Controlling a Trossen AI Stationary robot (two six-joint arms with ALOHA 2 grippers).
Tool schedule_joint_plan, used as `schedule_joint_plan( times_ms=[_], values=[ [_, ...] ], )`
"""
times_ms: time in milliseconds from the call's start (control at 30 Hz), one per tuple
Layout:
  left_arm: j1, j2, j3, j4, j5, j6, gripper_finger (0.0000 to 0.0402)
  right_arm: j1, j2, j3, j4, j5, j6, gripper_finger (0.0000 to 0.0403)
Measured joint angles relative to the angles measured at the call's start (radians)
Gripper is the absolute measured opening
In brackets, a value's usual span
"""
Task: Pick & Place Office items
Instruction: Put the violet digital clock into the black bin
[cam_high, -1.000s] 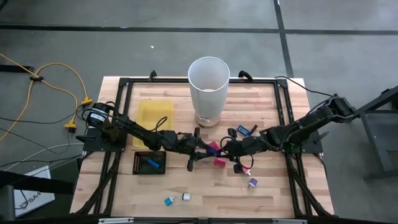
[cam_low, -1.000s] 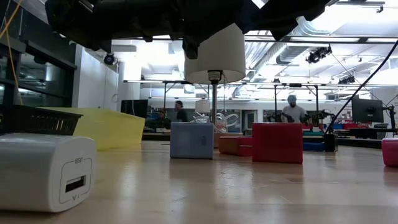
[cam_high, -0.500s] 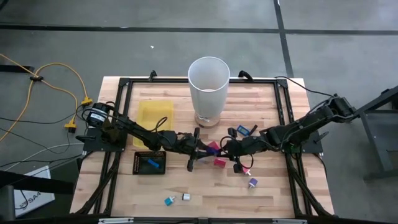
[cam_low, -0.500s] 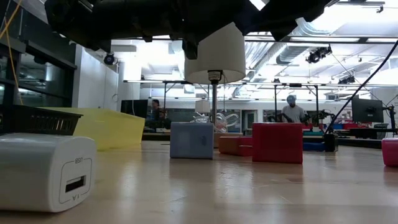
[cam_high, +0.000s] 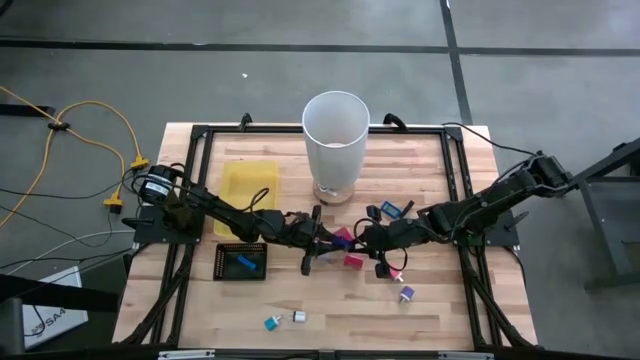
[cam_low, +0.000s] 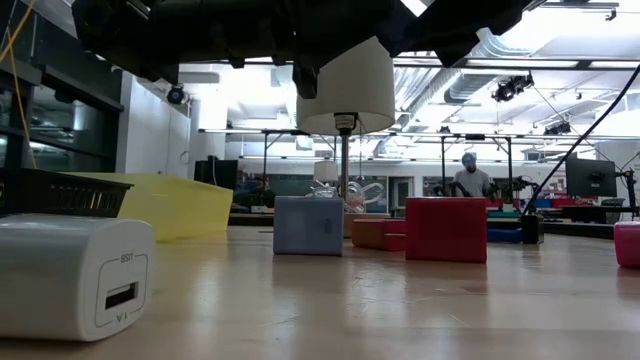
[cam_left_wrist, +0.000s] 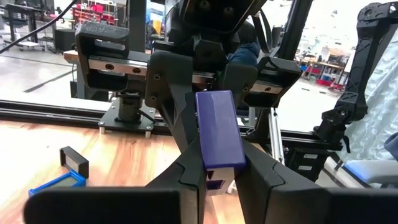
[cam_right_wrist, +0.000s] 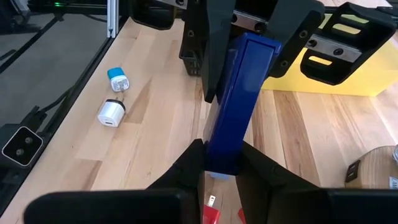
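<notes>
Blue rectangular plastic block (cam_right_wrist: 239, 99), frame centre, is clamped by both the left gripper (cam_high: 322, 238) and the right gripper (cam_high: 362, 240).

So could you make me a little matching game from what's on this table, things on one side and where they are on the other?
Things:
1. blue block
2. white charger
3. small blue piece
4. white lamp

Places:
A. in the black mesh tray
B. standing at the table's far edge, middle
C. gripped by the left hand and the right hand together
D. lying near the table's front edge

Pairs: 1-C, 2-D, 3-A, 4-B
</notes>
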Motion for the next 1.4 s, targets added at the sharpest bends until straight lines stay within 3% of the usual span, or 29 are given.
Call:
schedule_joint_plan(
  times_ms=[200,800,1400],
  values=[
    [0.000,0.000,0.000,0.000,0.000,0.000,0.0052,0.000,0.000,0.000,0.000,0.000,0.000,0.0060],
    [0.000,0.000,0.000,-0.001,0.002,0.001,0.0051,0.000,0.000,0.000,-0.006,-0.002,0.020,0.0156],
    [0.000,0.000,0.000,0.000,0.001,0.001,0.0055,0.000,-0.001,0.000,-0.287,-0.004,0.153,0.0165]
  ],
)
